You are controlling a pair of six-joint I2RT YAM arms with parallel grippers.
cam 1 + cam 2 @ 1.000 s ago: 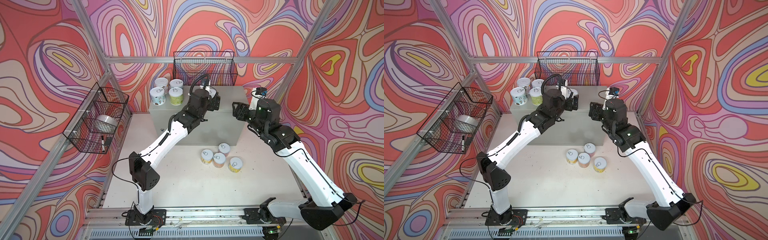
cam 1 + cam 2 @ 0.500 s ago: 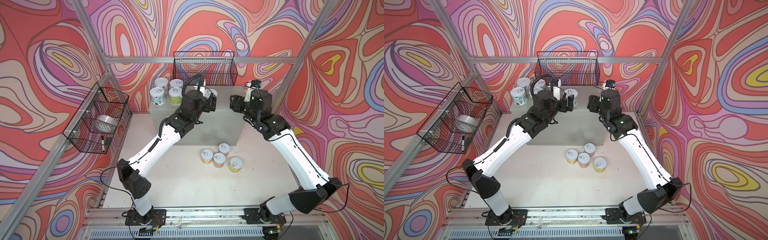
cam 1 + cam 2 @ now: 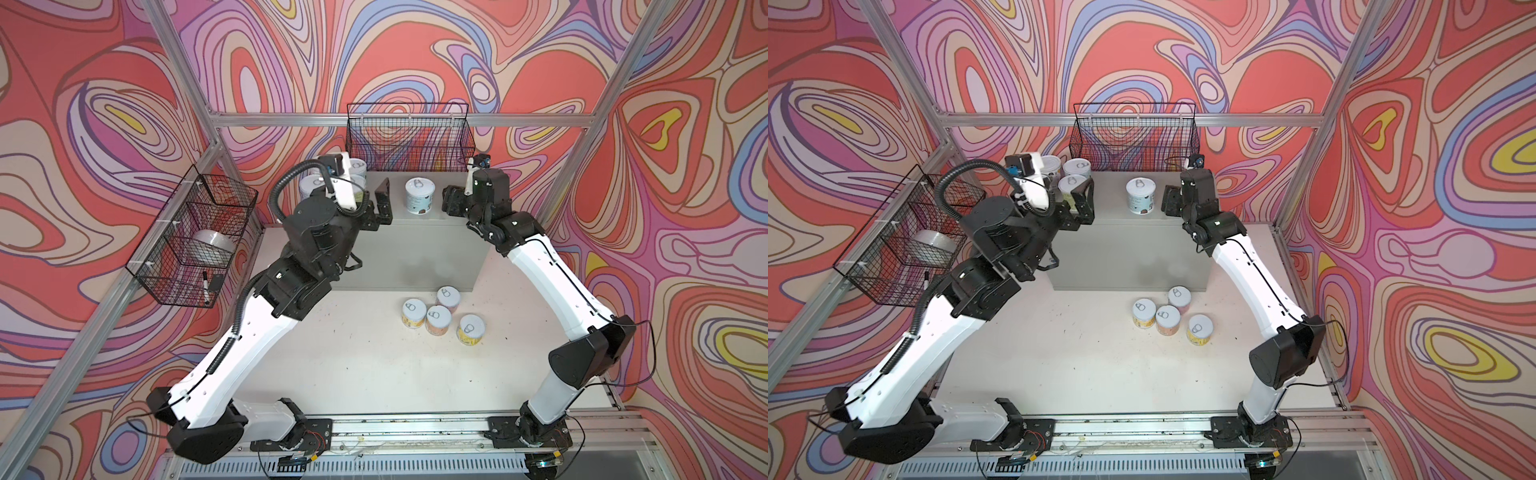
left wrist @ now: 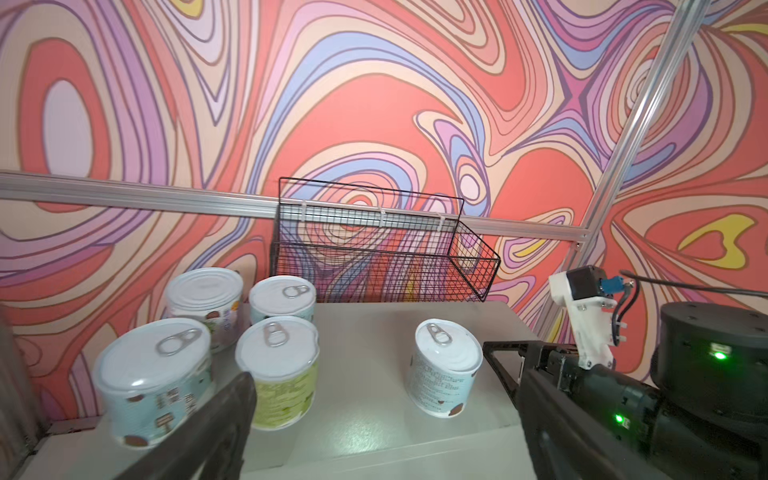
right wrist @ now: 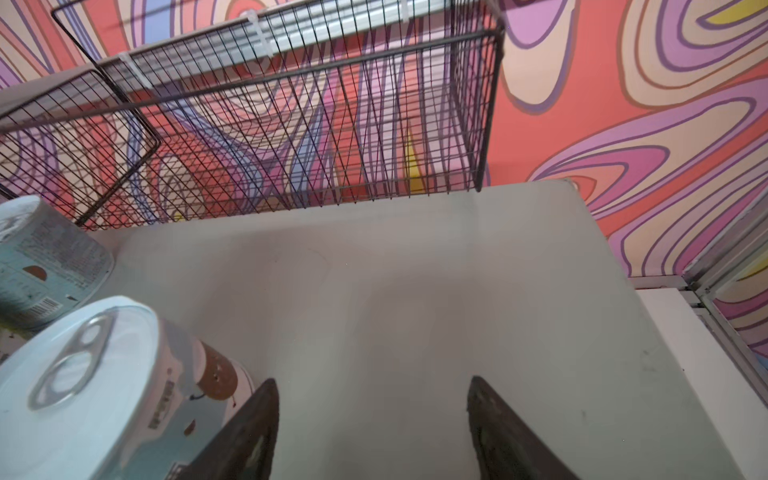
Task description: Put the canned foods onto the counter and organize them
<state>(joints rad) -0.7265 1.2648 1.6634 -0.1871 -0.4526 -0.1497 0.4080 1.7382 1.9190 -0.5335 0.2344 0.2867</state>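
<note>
Hovering over counter (image 3: 415, 249): left pincer (image 3: 372, 201) spread empty, right pincer (image 5: 372, 386) spread empty beside blue can (image 3: 419, 195).

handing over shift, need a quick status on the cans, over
Left gripper and right gripper open, empty. Five cans on counter, four cans on table below. Nothing blocking them.

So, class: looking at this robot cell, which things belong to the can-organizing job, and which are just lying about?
Job:
grey counter
cluster of four cans on it
lone blue can on it
four cans on the white table below

Lying about:
back wire basket
side wire basket
grey roll and marker inside it
</note>
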